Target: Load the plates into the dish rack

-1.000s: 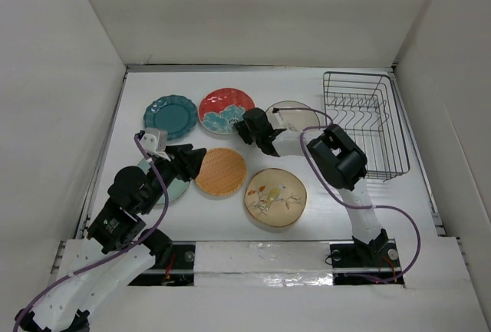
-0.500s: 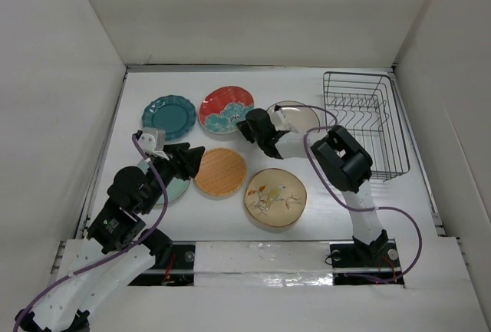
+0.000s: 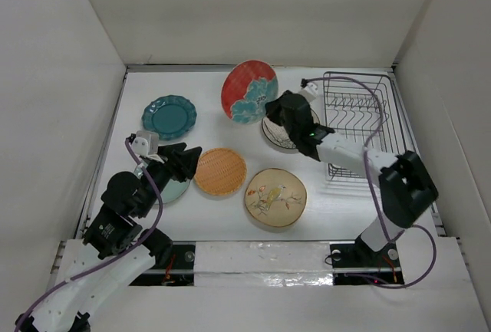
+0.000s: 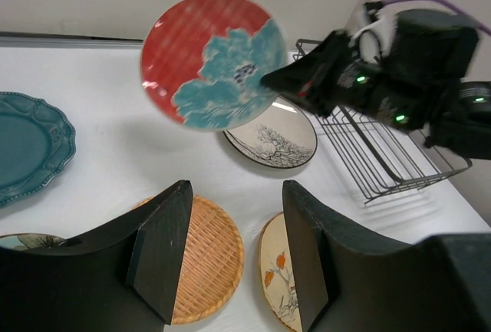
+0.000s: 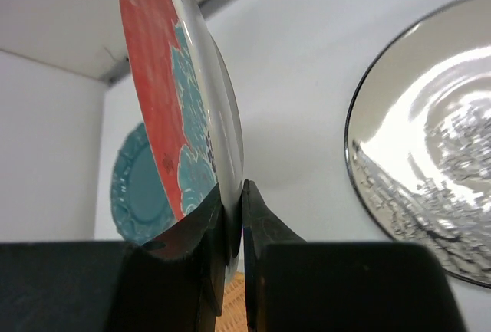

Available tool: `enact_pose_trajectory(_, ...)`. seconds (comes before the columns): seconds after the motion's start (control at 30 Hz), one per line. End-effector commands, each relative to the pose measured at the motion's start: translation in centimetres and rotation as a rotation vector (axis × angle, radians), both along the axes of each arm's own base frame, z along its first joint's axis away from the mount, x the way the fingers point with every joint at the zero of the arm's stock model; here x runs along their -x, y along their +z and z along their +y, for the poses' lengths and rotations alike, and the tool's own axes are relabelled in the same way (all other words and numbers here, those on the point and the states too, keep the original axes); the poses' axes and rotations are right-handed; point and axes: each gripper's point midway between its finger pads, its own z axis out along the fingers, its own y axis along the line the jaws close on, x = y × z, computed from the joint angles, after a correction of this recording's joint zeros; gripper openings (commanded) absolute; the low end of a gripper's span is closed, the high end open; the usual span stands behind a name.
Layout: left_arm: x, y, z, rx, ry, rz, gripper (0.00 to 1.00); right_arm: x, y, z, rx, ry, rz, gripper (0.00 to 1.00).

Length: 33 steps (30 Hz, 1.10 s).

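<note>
A: Delta vs 1 s ago: our right gripper (image 3: 273, 110) has lifted the red floral plate (image 3: 249, 90) off the worktop (image 3: 337, 202). It's clamped on the rim, with the plate tilted near upright.
B: Where do we have it now?
A: In the air, just left of the dish rack (image 3: 362, 121), above the cream plate (image 3: 278, 136). Not racked yet.
B: Left side?
A: Our left gripper (image 3: 188, 161) is about half open, holding nothing, still beside the orange plate (image 3: 221, 171).

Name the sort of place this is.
Probably a robot test cell, not a kitchen: bare white walls box in the table; the right tool holds a red plate near a dish rack.
</note>
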Motion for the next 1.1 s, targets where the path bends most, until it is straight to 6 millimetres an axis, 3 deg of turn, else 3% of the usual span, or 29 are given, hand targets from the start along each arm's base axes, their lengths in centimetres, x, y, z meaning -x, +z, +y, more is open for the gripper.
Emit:
enact_pose_trajectory(0.0, 0.4, 1.6, 0.1, 0.032, -0.009, -0.068, 0.48, -0.1, 16.1, -8.2, -0.155, -0.192, -0.367, 0.0)
enact_pose_trajectory(0.03, 0.5, 1.6, 0.2, 0.036, -0.009, -0.069, 0.48, 0.4, 15.8, -10.0, -0.119, -0.226, -0.363, 0.0)
enact_pose_trajectory(0.1, 0.8, 2.0, 0.3, 0.044, -0.013, -0.084, 0.48, 1.4, 17.1, -14.0, -0.041, -0.292, -0.383, 0.0)
enact_pose_trajectory(0.13, 0.9, 2.1, 0.4, 0.047, -0.015, -0.088, 0.48, 2.5, 18.6, -17.7, -0.01, -0.355, -0.394, 0.0)
enact_pose_trajectory(0.2, 1.2, 2.5, 0.7, 0.059, -0.012, -0.103, 0.48, 3.5, 20.0, -21.0, 0.09, -0.361, -0.419, 0.0)
enact_pose_trajectory(0.23, 1.3, 2.6, 0.7, 0.062, -0.012, -0.107, 0.48, 4.5, 20.2, -24.6, 0.141, -0.428, -0.388, 0.0)
enact_pose_trajectory(0.3, 1.7, 3.0, 0.9, 0.07, -0.017, -0.122, 0.48, 5.8, 21.6, -27.8, 0.238, -0.479, -0.384, 0.0)
enact_pose_trajectory(0.33, 1.9, 3.1, 0.8, 0.075, -0.026, -0.128, 0.48, 6.5, 20.9, -29.4, 0.284, -0.511, -0.338, 0.0)
enact_pose_trajectory(0.37, 2.0, 3.2, 0.9, 0.078, -0.023, -0.133, 0.48, 7.7, 21.8, -31.9, 0.341, -0.57, -0.345, 0.0)
enact_pose_trajectory(0.47, 2.5, 3.5, 1.0, 0.088, -0.031, -0.142, 0.48, 9.2, 22.7, -35.5, 0.479, -0.65, -0.331, 0.0)
enact_pose_trajectory(0.5, 2.5, 3.6, 1.1, 0.091, -0.028, -0.146, 0.49, 9.6, 23.6, -37.5, 0.51, -0.705, -0.328, 0.0)
enact_pose_trajectory(0.6, 2.7, 3.5, 0.9, 0.093, -0.041, -0.143, 0.49, 8.5, 23.2, -40.3, 0.608, -0.724, -0.258, 0.0)
enact_pose_trajectory(0.67, 2.7, 3.5, 1.0, 0.095, -0.034, -0.14, 0.49, 7.8, 24.2, -41.2, 0.648, -0.723, -0.253, 0.0)
enact_pose_trajectory(0.8, 2.8, 3.5, 1.2, 0.098, -0.028, -0.143, 0.5, 5.2, 25.1, -41.5, 0.761, -0.641, -0.258, 0.0)
enact_pose_trajectory(0.83, 2.7, 3.5, 1.2, 0.099, -0.028, -0.141, 0.5, 4.1, 24.3, -42.1, 0.821, -0.617, -0.219, 0.0)
enact_pose_trajectory(0.9, 2.7, 3.5, 1.3, 0.097, -0.024, -0.14, 0.5, 3.1, 25.5, -42.4, 0.914, -0.552, -0.229, 0.0)
enact_pose_trajectory(1.07, 2.6, 3.4, 0.9, 0.094, -0.031, -0.136, 0.5, 0.3, 23.2, -44.0, 1.003, -0.488, -0.118, 0.0)
